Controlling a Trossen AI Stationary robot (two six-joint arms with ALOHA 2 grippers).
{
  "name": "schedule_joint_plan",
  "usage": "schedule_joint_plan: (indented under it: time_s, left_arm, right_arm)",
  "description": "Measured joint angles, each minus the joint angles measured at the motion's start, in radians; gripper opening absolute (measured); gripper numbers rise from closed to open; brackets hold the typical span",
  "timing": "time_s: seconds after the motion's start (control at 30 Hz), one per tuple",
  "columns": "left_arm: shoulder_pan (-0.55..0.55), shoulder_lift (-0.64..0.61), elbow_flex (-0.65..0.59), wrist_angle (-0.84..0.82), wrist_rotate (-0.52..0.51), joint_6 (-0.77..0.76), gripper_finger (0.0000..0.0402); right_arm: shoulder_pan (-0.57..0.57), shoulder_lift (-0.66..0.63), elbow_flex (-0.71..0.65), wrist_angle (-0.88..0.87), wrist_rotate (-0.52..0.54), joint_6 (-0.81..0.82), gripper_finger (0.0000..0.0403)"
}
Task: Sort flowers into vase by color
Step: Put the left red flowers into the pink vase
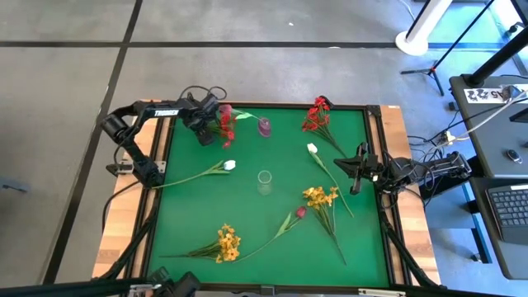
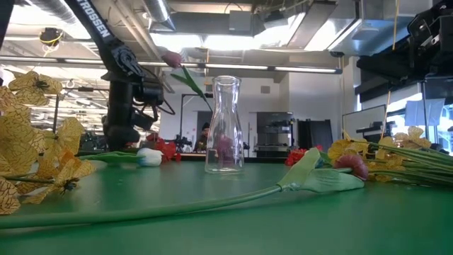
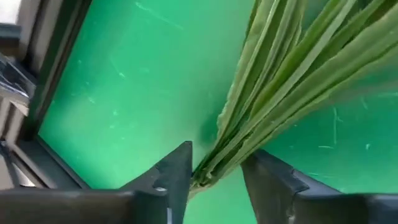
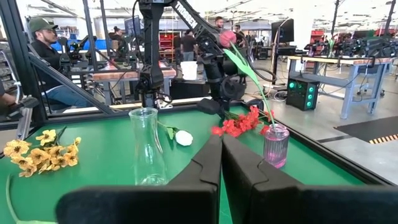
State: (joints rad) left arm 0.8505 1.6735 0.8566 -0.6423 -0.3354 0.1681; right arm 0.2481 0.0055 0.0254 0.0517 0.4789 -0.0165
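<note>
- Left pincer [image 1: 216, 124], upper left of high view, low over the red blossom spray [image 1: 225, 126] at the far edge of the green felt surface [image 1: 272, 210]. Left wrist view: dark fingers [image 3: 169, 177] either side of a bundle of thin green stalks [image 3: 261, 99], gap narrow; contact can't be told, blossoms cut off there.
- Small pink glass vase [image 1: 264, 126] just right of that spray, holds a dark magenta tulip bud [image 4: 227, 38] on a leaning stem; in low view mostly hidden behind the clear glass bottle vase [image 2: 224, 125].
- Clear vase stands mid-surface, empty.
- Right pincer [image 4: 221, 144] over right side of the felt in high view, fingers pressed together, holding nothing.
- Lying loose: 2nd red spray [image 1: 317, 115] upper right; white tulip bud [image 1: 229, 165] left of centre, another white bud [image 1: 312, 148] right of centre; yellow-orange sprays [image 1: 228, 242] lower left & lower right [image 1: 320, 197]; magenta bud [image 1: 301, 212] between them.
- Low view: yellow blossoms cut off at left edge.
</note>
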Motion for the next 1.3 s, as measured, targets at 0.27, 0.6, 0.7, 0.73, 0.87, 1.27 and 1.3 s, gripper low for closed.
schedule_joint_plan:
  time_s: [0.27, 0.6, 0.7, 0.73, 0.87, 1.27, 1.3]
  left_arm:
    - [0.0, 0.004, 0.067, -0.152, -0.005, -0.107, 0.0015]
    - [0.004, -0.154, 0.273, -0.283, -0.034, -0.215, 0.0012]
    - [0.025, -0.252, 0.319, -0.239, -0.046, -0.251, 0.0012]
    - [0.033, -0.288, 0.331, -0.213, -0.046, -0.265, 0.0012]
    - [0.049, -0.425, 0.352, -0.054, 0.036, -0.279, 0.0012]
    - [-0.123, -0.683, 0.356, 0.576, 0.476, -0.322, 0.0008]
    - [-0.163, -0.683, 0.356, 0.605, 0.504, -0.324, 0.0008]
  right_arm:
    - [0.0, 0.0, 0.0, 0.0, 0.0, 0.0, 0.0014]
    - [0.0, 0.0, 0.0, 0.0, 0.0, 0.0, 0.0014]
    - [0.0, 0.0, 0.0, 0.0, 0.0, 0.0, 0.0014]
    - [0.0, 0.0, 0.0, 0.0, 0.0, 0.0, 0.0014]
    - [0.0, 0.0, 0.0, 0.0, 0.0, 0.0, 0.0014]
    - [0.0, 0.0, 0.0, 0.0, 0.0, 0.0, 0.0014]
    - [0.0, 0.0, 0.0, 0.0, 0.0, 0.0, 0.0014]
